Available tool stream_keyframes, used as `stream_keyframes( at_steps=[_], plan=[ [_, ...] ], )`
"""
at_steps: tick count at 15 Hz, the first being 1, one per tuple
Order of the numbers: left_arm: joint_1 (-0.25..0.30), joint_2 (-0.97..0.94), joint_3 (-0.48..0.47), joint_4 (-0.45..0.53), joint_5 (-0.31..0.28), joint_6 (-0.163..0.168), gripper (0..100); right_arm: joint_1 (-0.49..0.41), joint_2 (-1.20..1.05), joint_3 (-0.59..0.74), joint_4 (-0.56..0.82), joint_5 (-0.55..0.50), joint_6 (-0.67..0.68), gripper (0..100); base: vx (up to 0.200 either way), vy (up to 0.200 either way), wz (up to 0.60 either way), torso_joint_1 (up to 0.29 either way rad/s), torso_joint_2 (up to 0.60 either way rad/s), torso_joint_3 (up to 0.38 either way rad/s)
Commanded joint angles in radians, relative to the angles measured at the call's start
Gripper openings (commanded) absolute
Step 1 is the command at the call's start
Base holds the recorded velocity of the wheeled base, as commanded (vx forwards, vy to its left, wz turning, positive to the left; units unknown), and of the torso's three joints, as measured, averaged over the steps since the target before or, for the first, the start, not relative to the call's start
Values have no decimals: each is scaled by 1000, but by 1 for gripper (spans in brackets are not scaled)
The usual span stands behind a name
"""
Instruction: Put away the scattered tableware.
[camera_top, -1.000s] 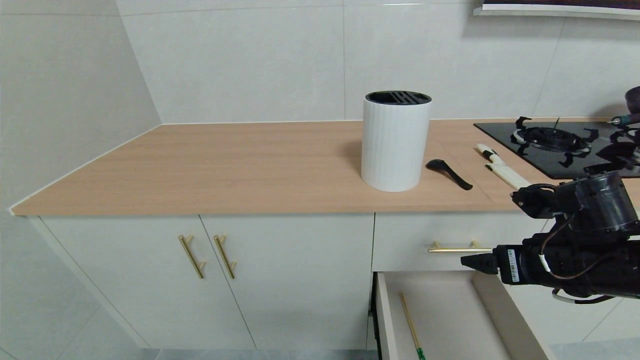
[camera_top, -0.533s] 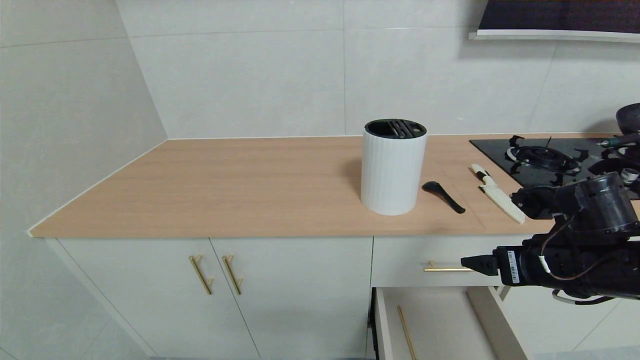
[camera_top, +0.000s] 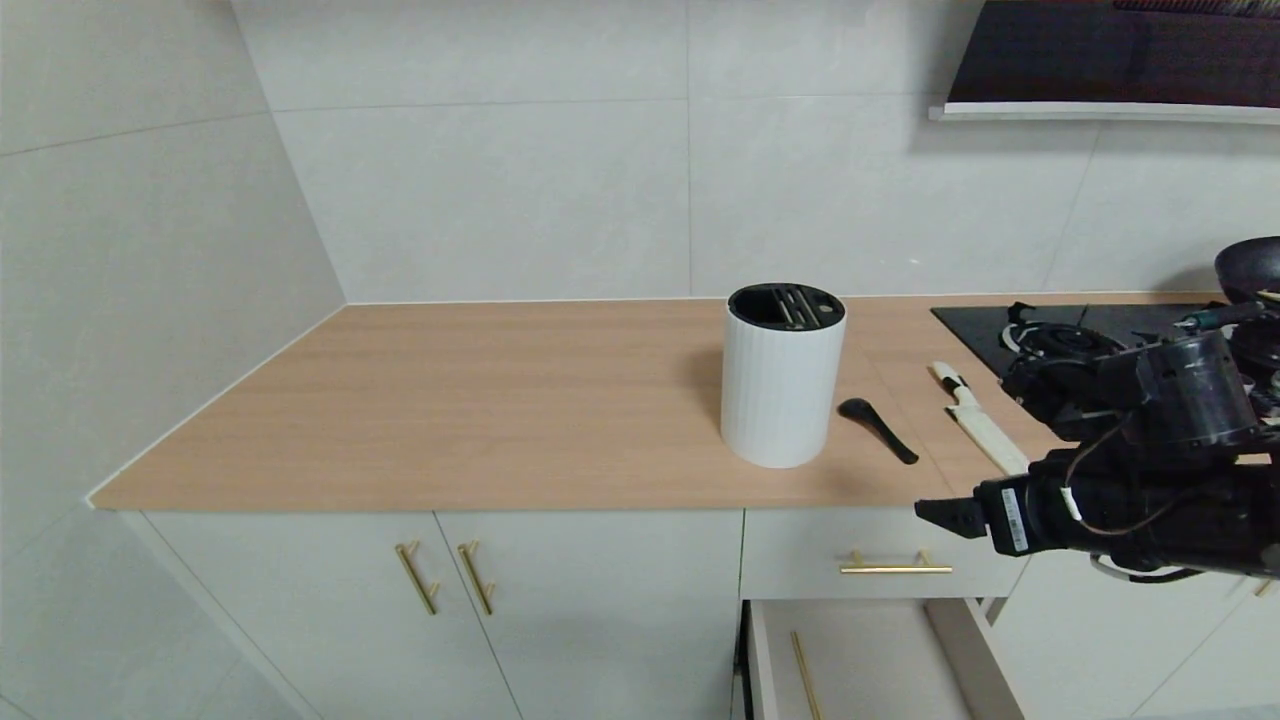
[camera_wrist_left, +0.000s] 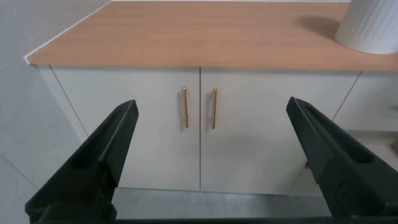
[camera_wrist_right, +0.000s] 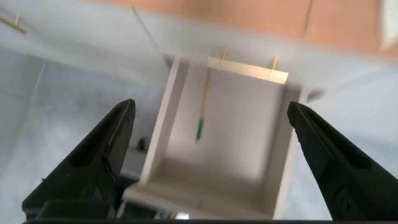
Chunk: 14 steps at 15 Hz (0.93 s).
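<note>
A black spoon (camera_top: 878, 428) and a white knife (camera_top: 975, 425) lie on the wooden counter (camera_top: 500, 420), just right of a white ribbed holder (camera_top: 782, 375) with a black slotted top. Below them a drawer (camera_top: 870, 665) stands pulled out with a chopstick (camera_top: 800, 670) inside. My right arm (camera_top: 1120, 500) hangs in front of the counter edge, above the drawer, one fingertip (camera_top: 942, 514) pointing left. My right gripper (camera_wrist_right: 211, 109) is open and holds nothing, with the drawer (camera_wrist_right: 249, 168) and a green-tipped chopstick (camera_wrist_right: 204, 102) beneath it. My left gripper (camera_wrist_left: 211, 104) is open, facing the cabinet doors (camera_wrist_left: 199, 124).
A black gas hob (camera_top: 1040, 335) with a dark pan (camera_top: 1250, 265) sits at the counter's right end. Tiled walls close the back and left. The closed upper drawer has a gold handle (camera_top: 895, 568). The holder's base (camera_wrist_left: 373, 25) stands on the counter above the drawers.
The whole head picture has slid downward, so the camera has risen. My right arm has barely moved. The tableware has not moved.
</note>
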Motion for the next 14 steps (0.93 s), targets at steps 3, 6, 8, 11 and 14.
stream_keyframes(
  at_steps=[3, 6, 8, 11, 14],
  plan=[
    [0, 1, 0, 0, 0, -1, 100, -125, 257, -223, -115, 60, -138, 100, 0, 0, 0, 12, -20, -11],
    [0, 1, 0, 0, 0, -1, 100, -224, 375, -353, -67, 184, -269, 100, 0, 0, 0, 0, 0, 0],
    [0, 1, 0, 0, 0, -1, 100, -262, 441, -420, -21, 198, -289, 100, 0, 0, 0, 0, 0, 0],
    [0, 1, 0, 0, 0, -1, 100, -270, 513, -453, -21, 232, -290, 100, 0, 0, 0, 0, 0, 0],
    [0, 1, 0, 0, 0, -1, 100, -244, 582, -490, -24, 238, -290, 100, 0, 0, 0, 0, 0, 0]
  ],
)
